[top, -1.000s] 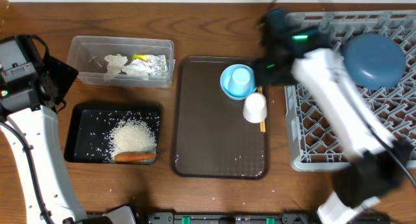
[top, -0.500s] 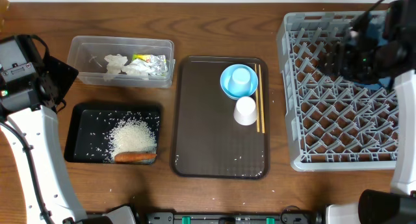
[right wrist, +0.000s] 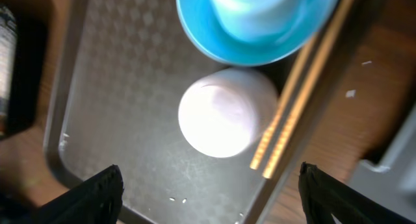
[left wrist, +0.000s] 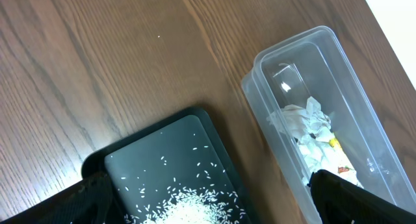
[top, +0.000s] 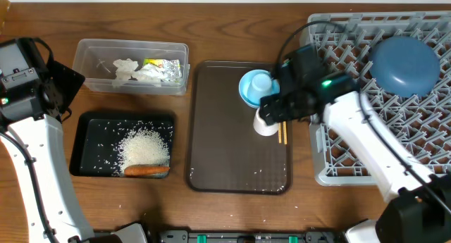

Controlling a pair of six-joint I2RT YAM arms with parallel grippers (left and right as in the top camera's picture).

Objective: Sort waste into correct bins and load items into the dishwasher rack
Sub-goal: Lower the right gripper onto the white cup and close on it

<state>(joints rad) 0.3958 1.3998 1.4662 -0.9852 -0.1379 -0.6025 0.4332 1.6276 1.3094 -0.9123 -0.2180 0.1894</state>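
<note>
My right gripper (right wrist: 211, 198) hangs open over the brown tray, its fingers either side of the small white cup (right wrist: 221, 120) (top: 266, 123) and above it. The wooden chopsticks (right wrist: 292, 113) (top: 282, 134) lie just right of that cup. Behind it, the light blue cup (top: 261, 83) sits in the light blue bowl (top: 246, 95). The blue bowl (top: 405, 65) rests in the grey dishwasher rack (top: 331, 151). Tissue (top: 134, 70) and foil wrapper (top: 163, 67) lie in the clear tub (top: 91, 60). Rice (top: 144, 146) and the carrot (top: 146, 170) lie in the black tray (top: 91, 141). My left gripper (left wrist: 208, 204) is open above that tray's corner.
The brown serving tray (top: 225, 144) lies mid-table between the bins and the rack, with a few rice grains near its front edge. The left arm (top: 28, 81) stands at the far left edge. The rack fills the right side.
My right arm has swung from the rack back over the brown tray to the white cup, and its jaws have widened. The left arm has not moved.
</note>
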